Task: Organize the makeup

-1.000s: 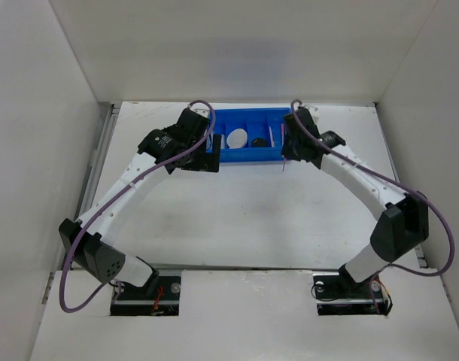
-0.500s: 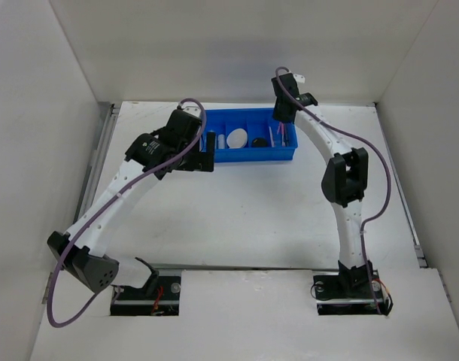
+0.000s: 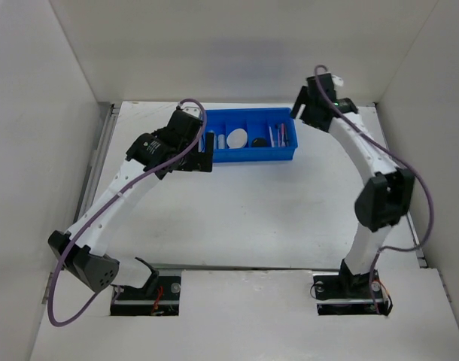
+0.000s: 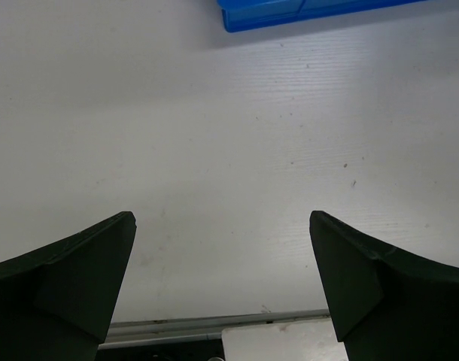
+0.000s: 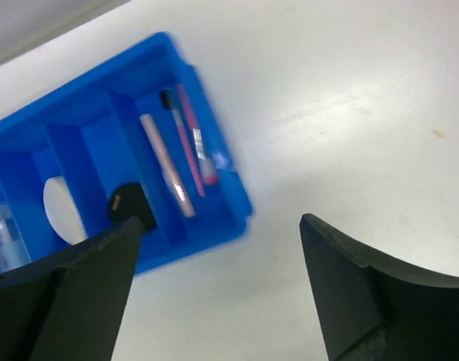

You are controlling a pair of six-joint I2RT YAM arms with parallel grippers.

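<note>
The makeup lies in the blue tray (image 3: 248, 156). From left to right there is a clear bottle (image 3: 213, 141), a white round puff (image 3: 237, 138), a black round compact (image 3: 258, 141) and thin pencils (image 3: 278, 135). In the right wrist view the pink pencils (image 5: 190, 143) share the tray's end compartment, beside the compact (image 5: 128, 204). My right gripper (image 3: 301, 113) hangs open and empty just beyond the tray's right end (image 5: 220, 222). My left gripper (image 3: 205, 154) stands open and empty at the tray's left front corner, over bare table (image 4: 220, 218).
White walls close in the table on the left, back and right. A metal rail (image 3: 101, 143) runs along the left edge. In the left wrist view only the blue tray's edge (image 4: 290, 11) shows at the top.
My right gripper has opened from shut and swung from the tray's right end up and off to the right. The left arm shifted slightly at first, then held still.
</note>
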